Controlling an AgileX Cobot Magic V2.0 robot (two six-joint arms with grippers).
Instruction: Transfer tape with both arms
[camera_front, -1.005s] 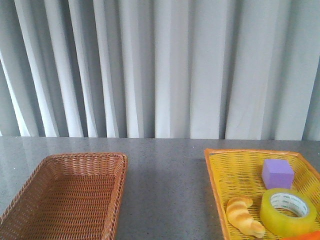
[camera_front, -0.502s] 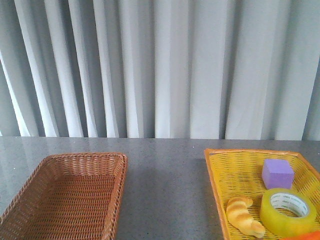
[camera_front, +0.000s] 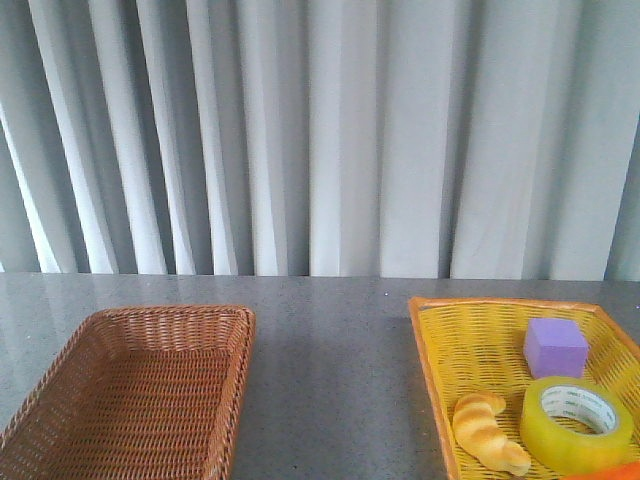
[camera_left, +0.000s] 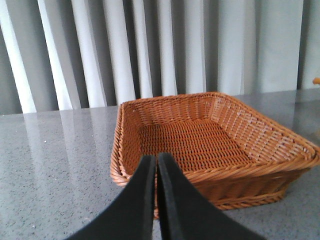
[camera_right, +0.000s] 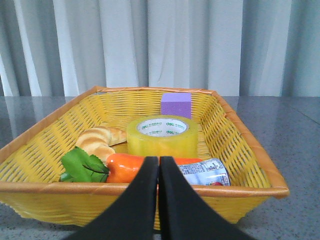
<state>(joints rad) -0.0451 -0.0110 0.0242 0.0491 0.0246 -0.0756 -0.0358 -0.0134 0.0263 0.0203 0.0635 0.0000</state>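
On the left side of the grey desk (camera_front: 330, 360) sits my brown wicker basket (camera_front: 130, 400), its near end running off the front edge of the front view. My left pincer (camera_left: 157, 162) is clenched on nothing, its two black fingers pressed flat together, and it hangs just short of the brown basket's near rim, pointing into it. The desk between the two baskets shows as bare grey stone up to the curtain (camera_front: 320, 130) along the far edge. Toward the right side stands the yellow basket (camera_front: 440, 370) with its orange rim. Inside it, from left to right, a croissant toy (camera_front: 487, 430) lies near the front-left part, the tape (camera_front: 577, 423) lies flat on its side just beside it with its white printed core facing up, and a purple cube (camera_front: 555, 347) sits behind the tape toward the far-right corner of the basket. Closer to the desk's front edge, my right wrist camera also shows a carrot toy (camera_right: 132, 167) with green leaves and a small can (camera_right: 205, 172) lying on its side, both just in front of the tape. My right pincer (camera_right: 159, 162) is likewise clenched and empty, fingers together, held just outside the yellow basket's near rim, in line with the tape but apart from it.
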